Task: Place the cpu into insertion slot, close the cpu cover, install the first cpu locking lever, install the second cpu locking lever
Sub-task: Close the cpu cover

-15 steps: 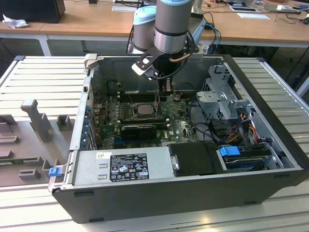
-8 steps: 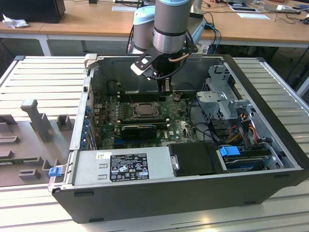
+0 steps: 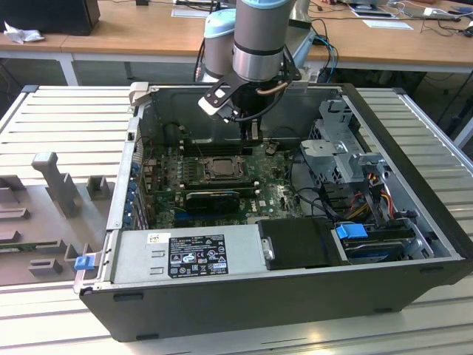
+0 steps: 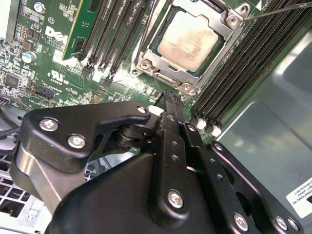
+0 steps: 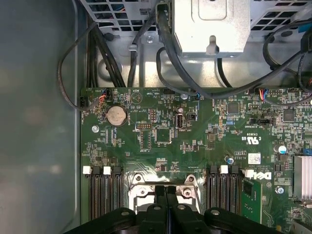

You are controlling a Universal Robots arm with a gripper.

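claw (image 4: 168,100) pinched closed on nothing, near the cpu (image 4: 187,41) under its cpu cover (image 4: 233,22).

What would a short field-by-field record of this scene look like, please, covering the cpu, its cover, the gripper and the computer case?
cpu: seated in the insertion slot, pale top showing
cpu cover: down, framing the chip
thin metal rod: runs out past one socket corner; cannot tell whether it is latched
gripper: fingers shut, nothing seen between them, over the board close to the socket
computer case: open on the table, circuit board exposed
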